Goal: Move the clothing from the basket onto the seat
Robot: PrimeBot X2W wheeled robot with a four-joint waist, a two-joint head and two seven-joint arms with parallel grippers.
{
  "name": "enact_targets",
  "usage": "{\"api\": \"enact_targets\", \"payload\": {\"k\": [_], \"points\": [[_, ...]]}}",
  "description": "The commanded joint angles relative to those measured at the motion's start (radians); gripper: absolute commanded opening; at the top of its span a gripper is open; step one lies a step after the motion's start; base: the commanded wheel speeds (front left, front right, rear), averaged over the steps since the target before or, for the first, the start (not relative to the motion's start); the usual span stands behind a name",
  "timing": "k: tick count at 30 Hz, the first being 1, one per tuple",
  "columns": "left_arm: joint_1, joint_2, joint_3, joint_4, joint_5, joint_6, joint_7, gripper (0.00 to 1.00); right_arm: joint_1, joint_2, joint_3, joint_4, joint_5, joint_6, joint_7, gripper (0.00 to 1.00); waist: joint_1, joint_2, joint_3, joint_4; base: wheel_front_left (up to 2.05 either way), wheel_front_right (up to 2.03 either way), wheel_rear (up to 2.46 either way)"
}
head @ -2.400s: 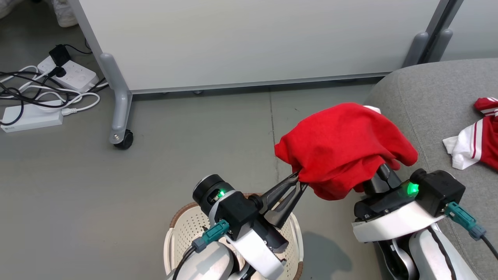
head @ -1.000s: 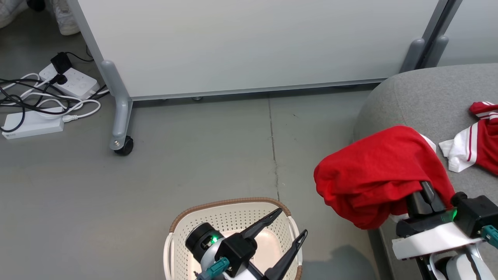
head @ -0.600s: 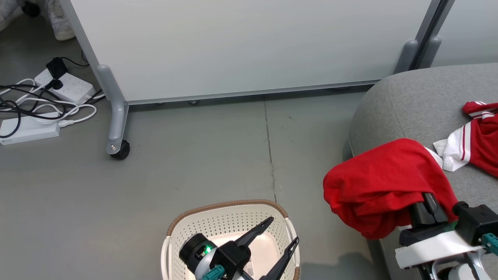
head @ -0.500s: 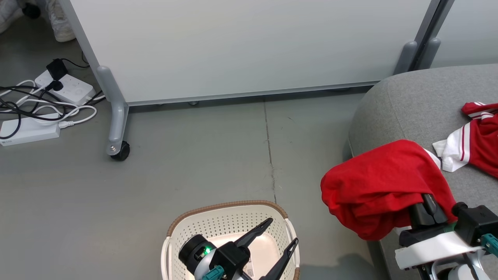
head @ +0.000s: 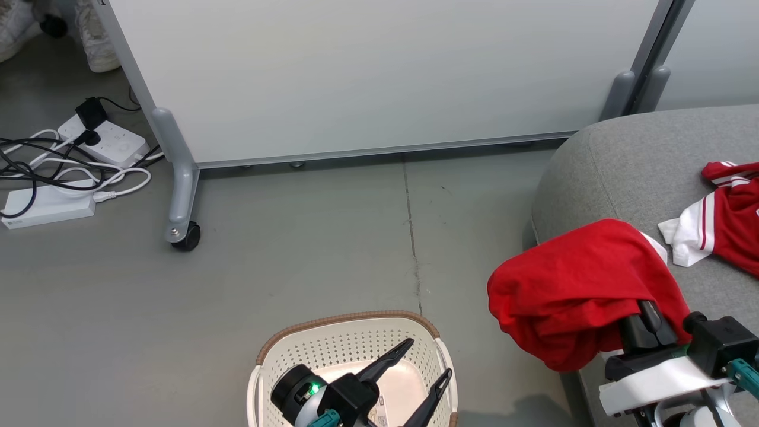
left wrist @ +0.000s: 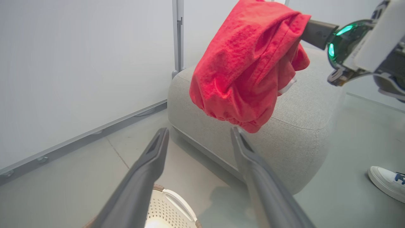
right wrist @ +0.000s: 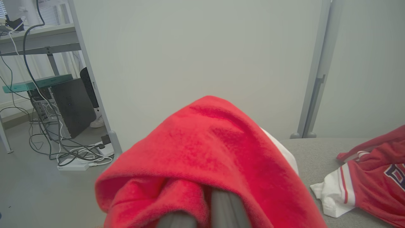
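A bright-red garment [head: 581, 284] is bunched over my right gripper's fingers [head: 645, 320], which are shut on it with their tips buried in the cloth. It hangs above the front left corner of the grey seat [head: 640, 160]. In the right wrist view the same red garment [right wrist: 205, 152] covers the fingers [right wrist: 224, 205]. A second red garment [head: 732, 219] with white striped trim lies on the seat further right. My left gripper [head: 431, 357] stands open over the cream basket [head: 350, 323], nothing between its fingers. In the left wrist view the open left gripper [left wrist: 199, 129] points at the hanging red garment [left wrist: 243, 63].
A pale grey partition panel [head: 379, 71] on a wheeled leg [head: 185, 234] stands behind. Power strips and tangled cables [head: 71, 172] lie on the floor at the left. White shoes [head: 98, 38] are at the top left. A person's white shoe [left wrist: 386, 182] stands beside the seat.
My left gripper has let go of the red garment and drawn back, open, over the basket. The right gripper has carried the garment right and down to the seat's corner. The camera shifted slightly.
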Motion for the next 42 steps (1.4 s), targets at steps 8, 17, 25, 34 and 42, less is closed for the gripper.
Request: {"api": "enact_targets", "payload": {"k": [8,17,25,34,42], "points": [[0.008,0.002,0.015,-0.006,-0.005,-0.001,0.0,1.0,0.001,-0.015,-0.001,-0.002,0.006,0.0,-0.003,0.0,0.0,-0.0001,0.001,-0.008,0.0,0.0,0.0],[0.006,0.002,0.029,-0.014,-0.007,-0.001,0.0,1.0,-0.016,-0.015,-0.012,-0.009,0.001,0.0,-0.003,0.0,0.0,-0.0001,0.02,-0.055,0.0,0.0,0.0],[-0.021,0.003,0.025,-0.017,-0.001,-0.001,0.0,1.0,-0.026,-0.013,-0.036,-0.019,-0.006,0.0,-0.003,0.0,0.0,-0.0001,0.044,-0.134,0.0,0.0,0.0],[-0.039,0.003,0.014,-0.015,0.004,-0.001,0.0,1.0,-0.029,-0.007,-0.055,-0.029,-0.013,0.0,-0.003,0.0,0.0,-0.0001,0.072,-0.243,0.0,0.0,0.0],[-0.05,0.002,0.017,-0.017,0.012,-0.001,0.0,1.0,-0.026,0.008,-0.069,-0.035,-0.015,0.0,-0.003,0.0,0.0,-0.0001,0.09,-0.337,0.0,0.0,0.0]]}}
